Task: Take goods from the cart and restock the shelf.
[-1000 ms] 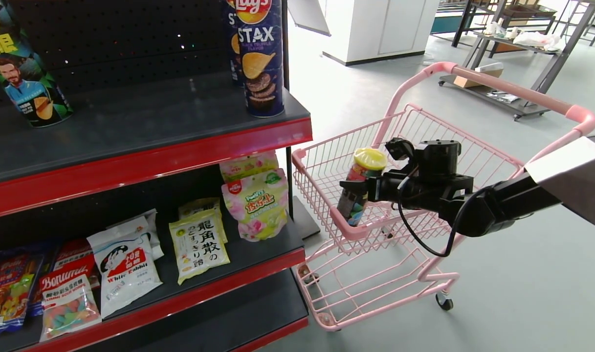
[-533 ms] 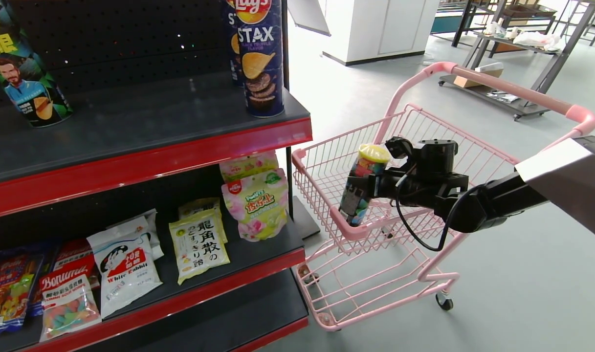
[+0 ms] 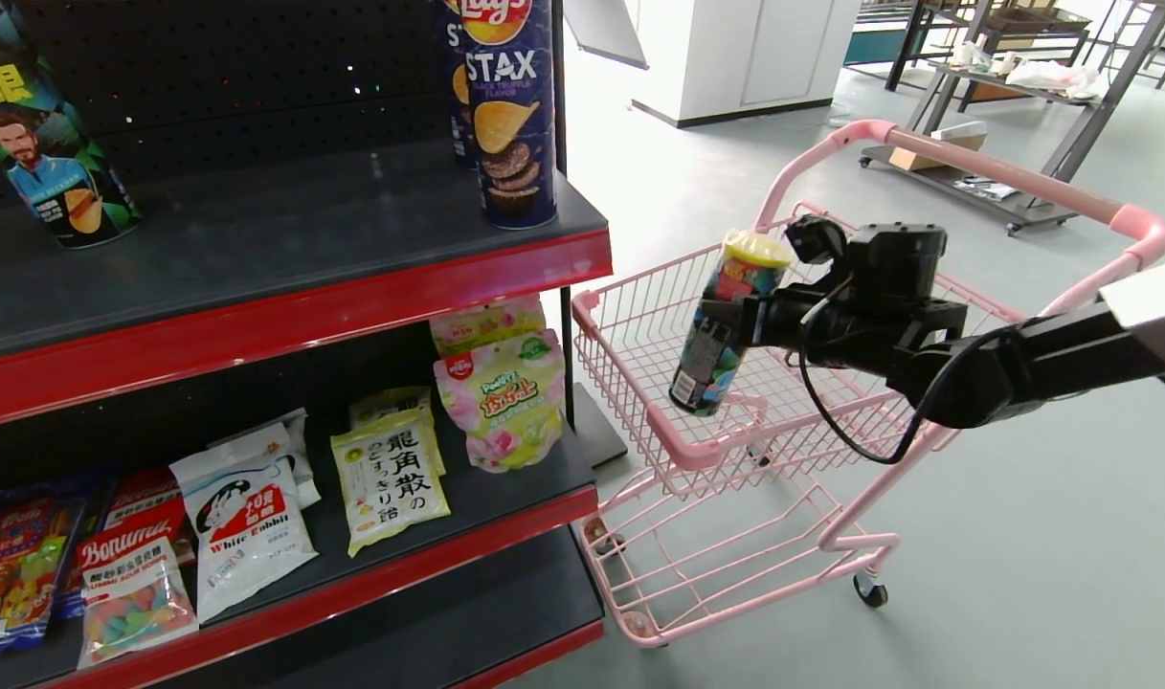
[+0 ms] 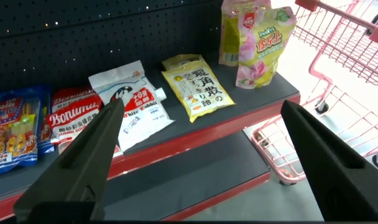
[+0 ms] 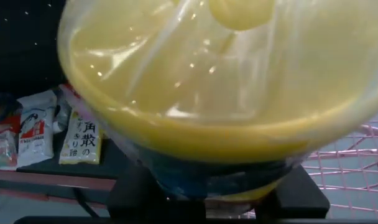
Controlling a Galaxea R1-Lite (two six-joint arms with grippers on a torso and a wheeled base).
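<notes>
Right claw (image 3: 738, 323) grips yellow-lidded can (image 3: 706, 368), tilted, above pink cart (image 3: 694, 452).

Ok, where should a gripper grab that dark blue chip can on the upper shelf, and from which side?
Probably around its round middle, coming in level from the aisle side. The dark blue chip can stands upright at the front right corner of the upper shelf, with another can close behind it.

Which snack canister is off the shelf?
The yellow-lidded canister, gripped by the right gripper above the pink wire cart; the other canisters stand on the upper shelf.
</notes>
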